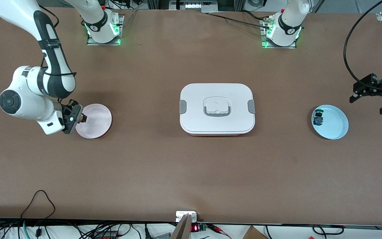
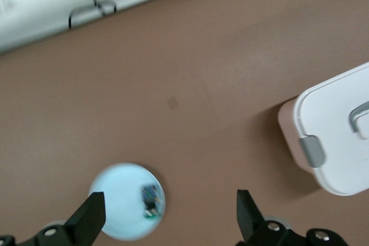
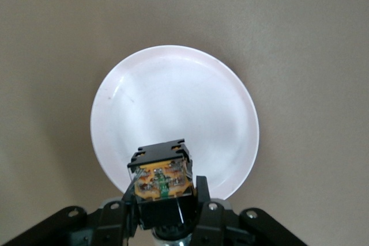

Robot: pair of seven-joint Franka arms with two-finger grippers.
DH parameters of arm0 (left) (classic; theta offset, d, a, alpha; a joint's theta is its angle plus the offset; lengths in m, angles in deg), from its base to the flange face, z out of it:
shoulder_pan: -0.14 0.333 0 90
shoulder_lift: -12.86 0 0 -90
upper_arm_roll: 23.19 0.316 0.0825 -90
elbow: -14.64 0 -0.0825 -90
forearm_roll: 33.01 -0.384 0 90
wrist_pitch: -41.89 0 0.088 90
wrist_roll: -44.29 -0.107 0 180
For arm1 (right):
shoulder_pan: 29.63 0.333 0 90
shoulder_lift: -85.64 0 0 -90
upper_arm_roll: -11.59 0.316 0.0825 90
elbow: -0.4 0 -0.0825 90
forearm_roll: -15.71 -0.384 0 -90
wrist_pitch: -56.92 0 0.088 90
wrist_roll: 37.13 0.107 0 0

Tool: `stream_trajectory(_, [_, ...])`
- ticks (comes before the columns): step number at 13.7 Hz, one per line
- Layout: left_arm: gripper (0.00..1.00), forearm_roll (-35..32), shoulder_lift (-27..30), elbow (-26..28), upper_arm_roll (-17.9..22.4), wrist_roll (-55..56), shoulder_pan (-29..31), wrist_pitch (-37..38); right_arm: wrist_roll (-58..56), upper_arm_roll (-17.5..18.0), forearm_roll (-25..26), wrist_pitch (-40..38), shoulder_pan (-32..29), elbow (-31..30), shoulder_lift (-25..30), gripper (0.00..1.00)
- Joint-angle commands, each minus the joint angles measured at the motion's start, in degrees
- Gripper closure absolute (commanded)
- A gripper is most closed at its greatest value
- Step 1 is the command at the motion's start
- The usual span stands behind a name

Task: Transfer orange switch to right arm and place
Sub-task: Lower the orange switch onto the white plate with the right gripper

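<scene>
1. Over the rim of the pink plate (image 1: 95, 121), at the right arm's end of the table, the orange switch (image 1: 83, 117) hangs clamped between the fingers of the right gripper (image 1: 78, 117).
2. The right wrist view shows the switch (image 3: 162, 178) close up: a black frame around an orange face with small contacts, pinched by the right gripper (image 3: 167, 208), with the pink plate (image 3: 173, 96) below it bare.
3. The right arm (image 1: 38, 99) reaches in from its base along the top of the front view.
4. A white lidded box (image 1: 217, 109) with grey side latches and a grey handle sits in the middle of the table, lid on.
5. The blue plate (image 1: 333, 124) lies toward the left arm's end and holds a blue-green switch (image 1: 318, 119) near its rim.
6. The left gripper (image 1: 371, 99) waits in the air beside the blue plate at the table's edge, its fingers spread wide apart and holding nothing.
7. The left wrist view shows those spread fingers (image 2: 86, 220), the blue plate (image 2: 118, 205) with the blue-green switch (image 2: 151, 200), and a corner of the box (image 2: 334, 142).
</scene>
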Motion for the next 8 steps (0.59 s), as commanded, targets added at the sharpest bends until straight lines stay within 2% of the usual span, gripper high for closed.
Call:
stream_trajectory(1, [0.0,-1.63,1.68,1.43,0.66,7.16,-1.24,2.44,-4.36,-0.05,1.07,7.24,0.55,-4.83,1.43,1.0])
stream_trajectory(4, [0.0,-1.72,1.59,1.34,0.14,11.1,-1.24,5.07,-5.69,-0.05,1.07,13.31,2.39,-7.73,1.0,1.0])
stream_trajectory(8, [0.0,-5.15,1.42,1.6,-0.57,13.67,-1.24,5.26,-5.6,0.04,0.89,18.58,3.63,-11.69,0.29,1.0])
